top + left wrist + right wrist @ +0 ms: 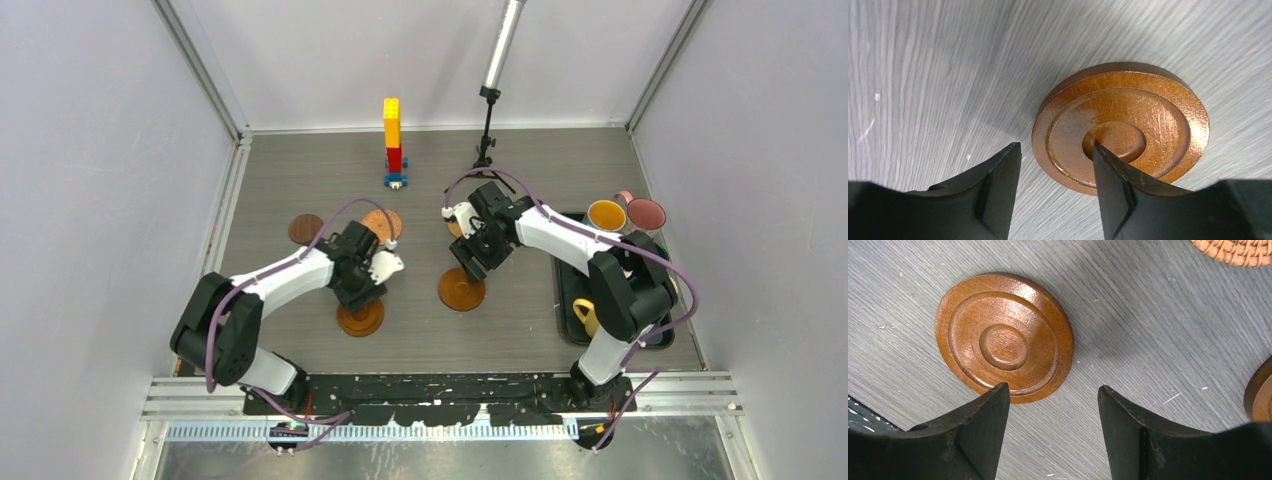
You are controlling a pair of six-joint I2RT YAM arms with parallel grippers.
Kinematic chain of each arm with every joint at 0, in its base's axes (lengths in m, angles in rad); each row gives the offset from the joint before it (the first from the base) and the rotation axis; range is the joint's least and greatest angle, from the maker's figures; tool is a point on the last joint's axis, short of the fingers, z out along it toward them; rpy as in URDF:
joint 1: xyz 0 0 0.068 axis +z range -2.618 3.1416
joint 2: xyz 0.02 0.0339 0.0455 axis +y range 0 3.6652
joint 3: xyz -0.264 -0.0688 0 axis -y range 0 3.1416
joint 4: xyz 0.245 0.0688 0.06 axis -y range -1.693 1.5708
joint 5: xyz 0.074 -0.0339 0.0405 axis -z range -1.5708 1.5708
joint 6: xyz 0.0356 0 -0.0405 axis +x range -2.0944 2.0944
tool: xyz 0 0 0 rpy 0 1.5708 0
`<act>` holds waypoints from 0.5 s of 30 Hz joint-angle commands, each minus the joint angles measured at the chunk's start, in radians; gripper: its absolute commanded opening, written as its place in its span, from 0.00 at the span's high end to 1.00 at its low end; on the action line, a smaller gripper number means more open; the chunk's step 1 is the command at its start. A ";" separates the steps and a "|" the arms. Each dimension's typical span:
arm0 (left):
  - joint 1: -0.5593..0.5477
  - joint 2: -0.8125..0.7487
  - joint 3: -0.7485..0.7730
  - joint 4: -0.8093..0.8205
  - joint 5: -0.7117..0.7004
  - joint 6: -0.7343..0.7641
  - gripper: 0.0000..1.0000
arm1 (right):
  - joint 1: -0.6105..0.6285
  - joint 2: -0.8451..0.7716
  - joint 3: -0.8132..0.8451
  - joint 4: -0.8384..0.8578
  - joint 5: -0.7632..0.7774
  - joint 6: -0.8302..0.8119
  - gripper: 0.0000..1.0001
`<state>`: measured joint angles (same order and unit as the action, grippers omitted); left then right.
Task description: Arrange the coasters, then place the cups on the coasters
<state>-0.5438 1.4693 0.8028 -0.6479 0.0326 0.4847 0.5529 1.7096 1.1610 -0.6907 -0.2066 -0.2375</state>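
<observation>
Left gripper (1056,147): black fingers (993,195) partly apart with nothing between them, one tip over the centre of a ringed orange-brown coaster (1128,115) lying flat on the grey table (923,75).

Right gripper (1054,386): fingers wide, holding nothing, above bare table just beside a second ringed coaster (1004,337).

Dark coaster (305,229) and woven coaster (382,222): farther back, left of centre.

Cups: cream-yellow cup (585,315) on the black tray (565,285) at the right; orange-lined cup (606,214) and pink cup (645,212) at its far end.
</observation>
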 commanded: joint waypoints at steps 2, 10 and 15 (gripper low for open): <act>0.172 -0.058 -0.084 -0.063 -0.074 0.141 0.44 | 0.031 -0.001 -0.007 0.036 0.060 -0.011 0.30; 0.465 -0.095 -0.078 -0.093 -0.051 0.315 0.45 | 0.079 0.033 -0.009 0.055 0.110 0.012 0.30; 0.539 -0.065 -0.066 -0.073 -0.041 0.353 0.45 | 0.101 0.058 -0.005 0.062 0.128 0.021 0.30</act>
<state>-0.0380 1.3888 0.7338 -0.7174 -0.0105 0.7620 0.6373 1.7531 1.1492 -0.6590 -0.1116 -0.2306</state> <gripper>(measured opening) 0.554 0.697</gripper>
